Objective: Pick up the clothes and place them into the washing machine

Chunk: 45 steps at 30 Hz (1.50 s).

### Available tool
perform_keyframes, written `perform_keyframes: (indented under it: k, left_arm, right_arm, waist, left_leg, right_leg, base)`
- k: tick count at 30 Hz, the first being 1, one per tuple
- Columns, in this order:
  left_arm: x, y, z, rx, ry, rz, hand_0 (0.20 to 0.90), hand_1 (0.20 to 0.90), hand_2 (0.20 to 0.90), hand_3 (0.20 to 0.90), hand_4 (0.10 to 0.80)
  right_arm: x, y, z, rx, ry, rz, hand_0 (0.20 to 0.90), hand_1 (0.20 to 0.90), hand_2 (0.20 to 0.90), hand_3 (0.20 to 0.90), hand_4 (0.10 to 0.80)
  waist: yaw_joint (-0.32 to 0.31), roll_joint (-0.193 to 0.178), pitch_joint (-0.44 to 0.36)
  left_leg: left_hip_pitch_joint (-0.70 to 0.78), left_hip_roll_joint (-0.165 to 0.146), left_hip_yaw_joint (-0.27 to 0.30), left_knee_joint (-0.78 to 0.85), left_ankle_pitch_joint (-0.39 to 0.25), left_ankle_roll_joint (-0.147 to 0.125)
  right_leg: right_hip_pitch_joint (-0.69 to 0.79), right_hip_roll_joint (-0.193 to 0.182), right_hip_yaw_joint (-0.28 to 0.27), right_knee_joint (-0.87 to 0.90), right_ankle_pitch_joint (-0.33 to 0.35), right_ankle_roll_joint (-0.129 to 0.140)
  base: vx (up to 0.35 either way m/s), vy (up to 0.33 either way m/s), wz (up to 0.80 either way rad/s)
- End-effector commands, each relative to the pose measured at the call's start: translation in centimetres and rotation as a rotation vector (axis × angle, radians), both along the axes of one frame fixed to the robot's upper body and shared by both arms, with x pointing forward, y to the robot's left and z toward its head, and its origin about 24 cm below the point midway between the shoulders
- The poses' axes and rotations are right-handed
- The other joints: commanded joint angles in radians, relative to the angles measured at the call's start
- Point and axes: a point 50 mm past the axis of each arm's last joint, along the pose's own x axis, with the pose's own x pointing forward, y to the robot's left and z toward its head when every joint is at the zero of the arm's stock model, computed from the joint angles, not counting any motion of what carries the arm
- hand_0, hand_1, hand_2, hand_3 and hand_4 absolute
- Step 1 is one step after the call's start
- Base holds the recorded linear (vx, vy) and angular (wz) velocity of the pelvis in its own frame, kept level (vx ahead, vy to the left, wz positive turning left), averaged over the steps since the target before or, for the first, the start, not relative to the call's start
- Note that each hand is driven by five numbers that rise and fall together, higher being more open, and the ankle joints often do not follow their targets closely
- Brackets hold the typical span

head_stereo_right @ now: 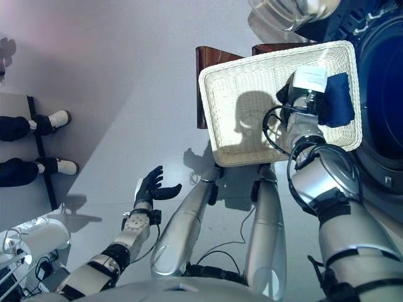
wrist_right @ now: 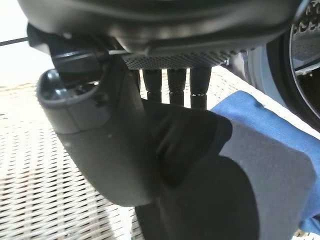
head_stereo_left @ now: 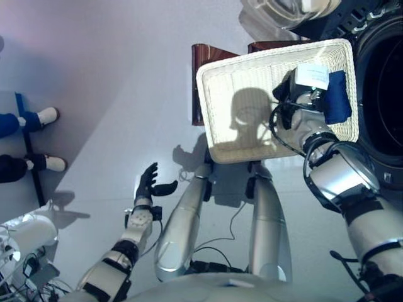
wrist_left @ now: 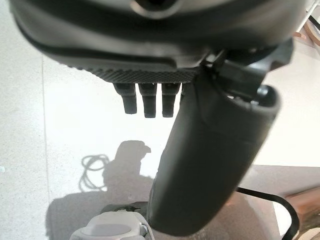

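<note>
A white wicker basket (head_stereo_left: pixel 239 94) rests on a dark wooden stand in front of me. At its right end lies a blue cloth (head_stereo_left: pixel 337 97) with a dark part. My right hand (head_stereo_left: pixel 284 93) is down in the basket, closing on that cloth; the right wrist view shows the cloth (wrist_right: pixel 270 150) right by thumb and fingers (wrist_right: pixel 170 85). The washing machine's round opening (head_stereo_left: pixel 385 94) is just right of the basket. My left hand (head_stereo_left: pixel 148 182) hangs open over the floor at the lower left, holding nothing; its fingers (wrist_left: pixel 150 102) are straight.
The wooden stand (head_stereo_left: pixel 204 56) sticks out past the basket's far left corner. A person's feet in white shoes (head_stereo_left: pixel 45 116) stand at the left edge. A clear domed door (head_stereo_left: pixel 283 9) shows at the top. A white device (head_stereo_left: pixel 31 234) sits at the lower left.
</note>
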Motion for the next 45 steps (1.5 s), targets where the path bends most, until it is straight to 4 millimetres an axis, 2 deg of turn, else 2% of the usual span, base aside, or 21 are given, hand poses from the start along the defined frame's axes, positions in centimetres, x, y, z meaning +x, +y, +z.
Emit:
perform_keyframes:
  k: [1,5,10,11,13,15,16,18,19,20,21,23,27,29,30,32,34,35,37,41,45]
  left_arm:
    - [-1.4,3.5,-0.5,0.062,0.027,0.136,0.9,0.9,0.9,0.9,0.8]
    - [-1.9,3.8,-0.7,0.061,0.034,0.156,0.9,0.9,0.9,0.9,0.8]
    - [-2.4,3.8,-1.1,0.077,0.045,0.156,0.9,0.9,0.9,0.9,0.8]
    - [-2.8,3.6,-1.4,0.082,0.061,0.145,0.9,0.9,0.9,0.9,0.8]
    - [-3.1,3.5,-1.6,0.089,0.069,0.138,0.9,0.9,0.9,0.9,0.8]
    - [-3.1,3.7,-1.6,0.097,0.07,0.136,0.9,0.9,0.9,0.9,0.8]
    - [-3.2,3.9,-1.6,0.101,0.071,0.135,0.9,0.9,0.9,0.9,0.8]
    - [-3.3,4.1,-1.6,0.101,0.072,0.137,0.9,0.9,0.9,0.9,0.8]
    - [-3.3,4.1,-1.6,0.102,0.072,0.137,0.9,0.9,0.9,0.9,0.8]
    - [-3.4,4.2,-1.6,0.096,0.075,0.131,0.9,0.9,0.9,0.9,0.8]
    - [-3.4,4.2,-1.6,0.097,0.075,0.13,0.9,0.9,0.9,0.9,0.8]
    - [-3.8,4.1,-1.9,0.093,0.088,0.102,0.9,0.9,0.9,0.9,0.8]
    - [-4.0,3.9,-1.9,0.08,0.086,0.095,0.9,0.9,0.9,0.9,0.8]
    - [-4.3,3.3,-2.2,0.054,0.096,0.075,0.9,0.9,0.9,0.9,0.8]
    - [-4.3,3.3,-2.2,0.054,0.096,0.074,0.9,0.9,0.9,0.9,0.8]
    - [-4.5,2.8,-2.5,0.024,0.109,0.055,0.9,0.9,0.9,0.9,0.8]
    - [-4.5,2.5,-2.6,0.013,0.111,0.044,0.9,0.9,0.9,0.9,0.8]
    - [-4.6,2.1,-2.7,0.0,0.114,0.032,0.9,0.9,0.9,0.9,0.8]
    - [-4.4,2.1,-2.6,0.0,0.112,0.028,0.9,0.9,0.9,0.9,0.8]
    - [-3.8,2.0,-2.4,0.017,0.112,0.004,0.9,0.9,0.9,0.9,0.8]
    - [-3.7,1.9,-2.4,0.025,0.115,-0.009,0.9,0.9,0.9,0.9,0.8]
  right_arm:
    - [1.1,4.2,3.3,-0.033,-0.143,0.197,0.3,0.3,0.3,0.3,0.4]
    - [0.8,5.3,5.1,0.046,-0.259,0.296,0.3,0.3,0.3,0.3,0.4]
    - [0.1,5.1,5.3,0.263,-0.374,0.332,0.3,0.3,0.3,0.3,0.4]
    - [-0.1,4.4,3.7,0.364,-0.379,0.293,0.3,0.3,0.3,0.3,0.4]
    - [-0.3,3.3,2.2,0.576,-0.414,0.218,0.3,0.3,0.3,0.3,0.4]
    - [-0.4,2.7,1.8,0.659,-0.435,0.19,0.3,0.3,0.3,0.3,0.4]
    - [-0.9,1.1,0.4,0.921,-0.493,0.104,0.3,0.3,0.3,0.3,0.4]
    - [-1.5,-0.1,-0.9,1.177,-0.557,0.051,0.3,0.3,0.3,0.3,0.4]
    - [-1.6,-0.1,-0.9,1.178,-0.557,0.051,0.3,0.3,0.3,0.3,0.4]
    - [-2.7,-2.0,-3.4,1.427,-0.62,-0.042,0.3,0.3,0.3,0.3,0.4]
    - [-2.8,-2.1,-3.4,1.428,-0.62,-0.042,0.3,0.3,0.3,0.3,0.4]
    - [-4.6,-4.1,-6.8,1.727,-0.745,-0.184,0.3,0.3,0.3,0.3,0.4]
    - [-5.8,-5.5,-8.2,1.93,-0.899,-0.25,0.3,0.3,0.3,0.3,0.4]
    - [-7.0,-6.8,-9.3,2.09,-1.09,-0.3,0.3,0.3,0.3,0.3,0.4]
    - [-7.1,-6.9,-9.3,2.092,-1.093,-0.298,0.3,0.3,0.3,0.3,0.4]
    - [-7.2,-7.6,-8.8,2.199,-1.265,-0.281,0.3,0.3,0.3,0.3,0.4]
    - [-7.3,-8.0,-8.5,2.233,-1.331,-0.26,0.3,0.3,0.3,0.3,0.4]
    - [-7.6,-8.3,-8.3,2.271,-1.463,-0.264,0.3,0.3,0.3,0.3,0.4]
    - [-7.6,-8.3,-7.9,2.295,-1.527,-0.248,0.3,0.3,0.3,0.3,0.4]
    - [-8.3,-11.2,-5.4,2.27,-1.758,-0.208,0.3,0.3,0.3,0.3,0.4]
    - [-8.4,-12.0,-4.3,2.27,-1.857,-0.182,0.3,0.3,0.3,0.3,0.4]
  waist:
    - [0.012,-0.009,-0.016]
    - [0.006,-0.034,-0.032]
    - [0.001,-0.051,-0.049]
    - [0.002,-0.05,-0.055]
    - [0.005,-0.046,-0.062]
    - [0.006,-0.044,-0.062]
    - [0.006,-0.039,-0.067]
    - [0.006,-0.036,-0.067]
    - [0.007,-0.037,-0.067]
    - [0.003,-0.03,-0.064]
    - [0.003,-0.03,-0.064]
    - [0.001,-0.015,-0.068]
    - [0.005,-0.001,-0.079]
    - [0.004,0.014,-0.081]
    - [0.006,0.014,-0.082]
    - [0.002,0.026,-0.077]
    - [0.004,0.031,-0.076]
    - [-0.001,0.042,-0.077]
    - [-0.001,0.046,-0.078]
    - [-0.007,0.059,-0.078]
    - [-0.005,0.066,-0.09]
  left_leg:
    - [-0.007,-0.021,0.051,-0.094,0.04,0.015]
    - [0.029,-0.01,0.055,-0.126,0.045,0.015]
    - [0.071,-0.005,0.06,-0.158,0.053,0.019]
    - [0.087,-0.005,0.063,-0.168,0.054,0.021]
    - [0.1,-0.006,0.067,-0.178,0.055,0.025]
    - [0.105,-0.006,0.069,-0.181,0.056,0.026]
    - [0.11,-0.007,0.073,-0.181,0.054,0.029]
    - [0.116,-0.009,0.077,-0.18,0.05,0.031]
    - [0.117,-0.009,0.077,-0.18,0.05,0.031]
    - [0.125,-0.011,0.079,-0.175,0.044,0.033]
    - [0.126,-0.011,0.079,-0.175,0.044,0.033]
    - [0.136,-0.015,0.086,-0.174,0.032,0.037]
    - [0.134,-0.017,0.095,-0.165,0.021,0.041]
    - [0.128,-0.021,0.1,-0.14,0.008,0.047]
    - [0.123,-0.02,0.101,-0.138,0.013,0.047]
    - [0.106,-0.024,0.104,-0.09,-0.01,0.055]
    - [0.087,-0.029,0.104,-0.065,-0.018,0.057]
    - [0.066,-0.032,0.103,-0.038,-0.025,0.055]
    - [0.051,-0.035,0.095,-0.022,-0.028,0.056]
    - [-0.023,-0.053,0.079,0.055,-0.037,0.05]
    - [-0.044,-0.064,0.069,0.08,-0.051,0.05]
  right_leg:
    - [0.091,0.045,-0.017,0.03,-0.1,0.012]
    - [0.131,0.049,-0.009,-0.023,-0.077,0.021]
    - [0.182,0.049,-0.001,-0.079,-0.05,0.029]
    - [0.202,0.049,0.003,-0.104,-0.039,0.032]
    - [0.215,0.05,0.011,-0.126,-0.027,0.035]
    - [0.221,0.05,0.014,-0.132,-0.023,0.036]
    - [0.227,0.049,0.021,-0.142,-0.02,0.037]
    - [0.233,0.051,0.024,-0.141,-0.022,0.036]
    - [0.233,0.051,0.024,-0.141,-0.022,0.036]
    - [0.241,0.049,0.028,-0.136,-0.028,0.035]
    - [0.241,0.05,0.028,-0.136,-0.028,0.035]
    - [0.249,0.048,0.035,-0.137,-0.034,0.034]
    - [0.246,0.047,0.047,-0.137,-0.037,0.035]
    - [0.241,0.048,0.053,-0.121,-0.05,0.034]
    - [0.236,0.049,0.054,-0.121,-0.044,0.033]
    - [0.223,0.053,0.057,-0.064,-0.076,0.029]
    - [0.206,0.052,0.056,-0.034,-0.09,0.027]
    - [0.189,0.049,0.047,0.009,-0.114,0.025]
    - [0.17,0.048,0.041,0.052,-0.134,0.022]
    - [0.106,0.027,0.017,0.176,-0.187,0.014]
    - [0.088,0.013,0.008,0.216,-0.211,0.013]
  base:
    - [0.035,0.01,-0.04]
    - [0.039,0.008,-0.11]
    - [0.037,0.011,-0.06]
    - [0.045,0.029,-0.03]
    - [0.036,0.033,-0.09]
    - [0.014,0.023,-0.13]
    - [0.019,0.019,-0.11]
    - [0.022,0.012,-0.05]
    - [0.026,0.015,-0.05]
    - [0.018,0.014,-0.07]
    - [0.028,0.027,-0.09]
    - [0.028,0.028,-0.09]
    - [0.016,0.027,-0.13]
    - [-0.004,0.019,-0.16]
    - [-0.005,0.014,-0.19]
    - [-0.004,0.012,-0.14]
    - [-0.026,-0.001,-0.07]
    - [-0.028,-0.008,-0.07]
    - [-0.032,-0.01,0.04]
    - [-0.059,-0.039,0.16]
    - [0.011,-0.014,0.21]
